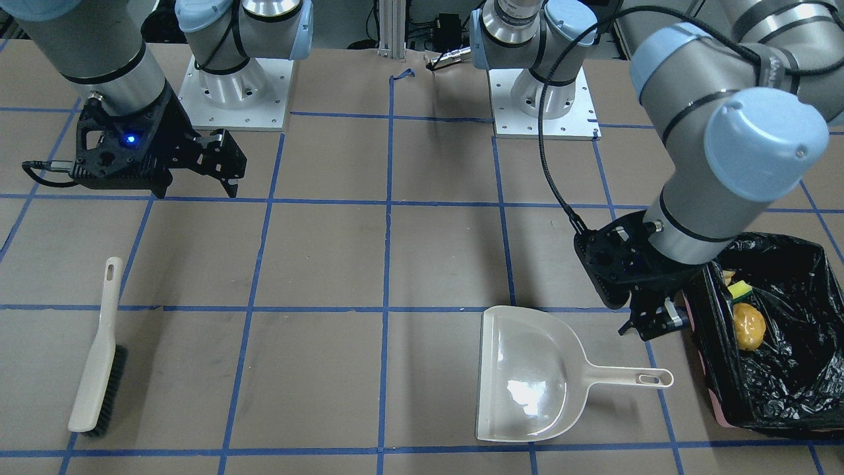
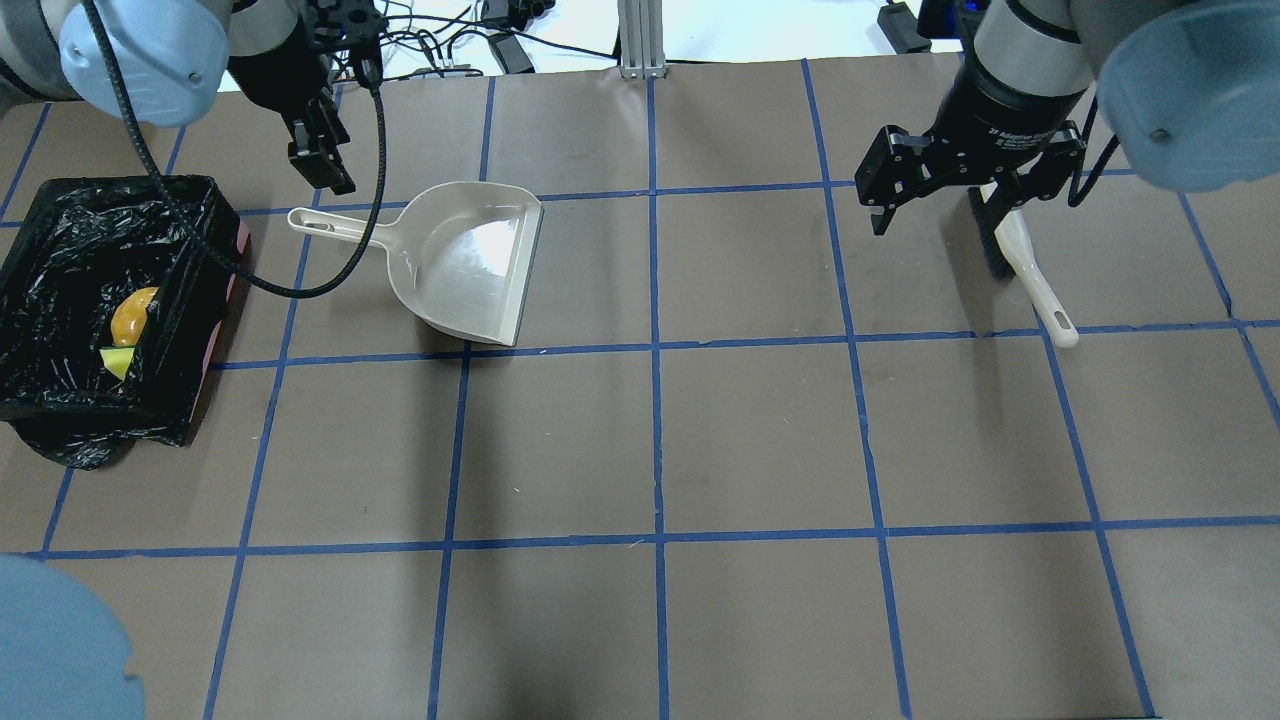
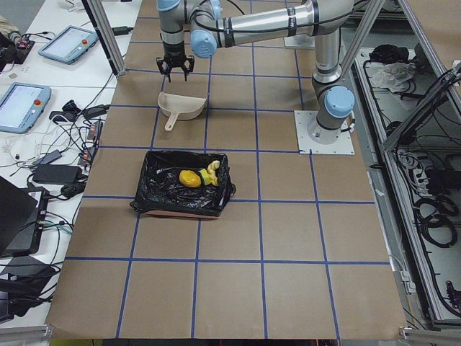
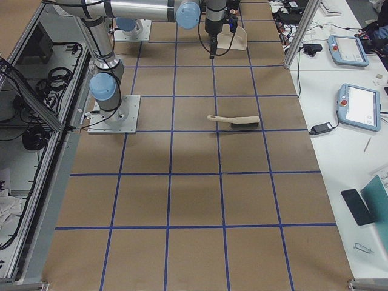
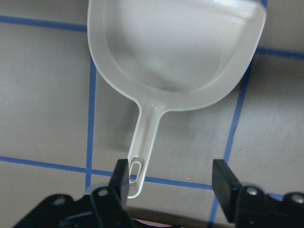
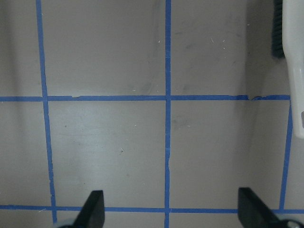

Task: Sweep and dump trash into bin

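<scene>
**Inspector:** Bin condition and contents?

**Assistant:** The bin (image 2: 60, 230) is pink-sided with a crinkled, glossy black liner, and it stands at the robot's left end of the table (image 2: 700, 450). Inside lies the yellow-brown potato (image 1: 749, 326), with the yellow-green sponge wedge (image 1: 743, 289) just beside it. A pale piece (image 1: 728, 273) sits against the liner wall; I cannot confirm it as the melon rind.

**Inspector:** Grippers?

**Assistant:** The left gripper (image 5: 172, 173) has its fingers partly open and holds nothing. It hovers over the handle end of the beige dustpan (image 1: 527, 376), which lies flat near the bin. The right gripper (image 6: 172, 202) also has its fingers apart and is empty. It hangs above the table near the brush (image 1: 99, 369).
</scene>
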`<state>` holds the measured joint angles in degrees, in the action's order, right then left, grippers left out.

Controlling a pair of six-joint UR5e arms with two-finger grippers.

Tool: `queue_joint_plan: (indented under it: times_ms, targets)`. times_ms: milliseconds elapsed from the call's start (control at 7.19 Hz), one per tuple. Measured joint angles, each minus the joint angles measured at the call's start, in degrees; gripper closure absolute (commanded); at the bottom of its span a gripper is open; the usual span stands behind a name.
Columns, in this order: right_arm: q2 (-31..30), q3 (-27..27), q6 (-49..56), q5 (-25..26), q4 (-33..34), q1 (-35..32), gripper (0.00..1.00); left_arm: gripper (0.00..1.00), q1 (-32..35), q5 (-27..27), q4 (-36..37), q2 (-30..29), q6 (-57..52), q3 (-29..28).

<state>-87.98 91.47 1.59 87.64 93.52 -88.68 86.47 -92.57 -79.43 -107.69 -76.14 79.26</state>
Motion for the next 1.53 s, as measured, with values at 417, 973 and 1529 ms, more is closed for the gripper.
queue_joint_plan:
  times_ms: [417,973,1529]
  targets:
    - [0.0,0.0,0.0,0.1,0.0,0.0,0.00,0.30,1.3,1.0,-9.4,8.2,24.8,0.6]
    - [0.0,0.0,0.0,0.1,0.0,0.0,0.00,0.30,1.4,5.1,-16.6,15.6,56.8,3.1]
    - [0.0,0.0,0.0,0.2,0.0,0.0,0.00,0.11,0.6,5.3,-15.7,19.2,69.7,7.0]
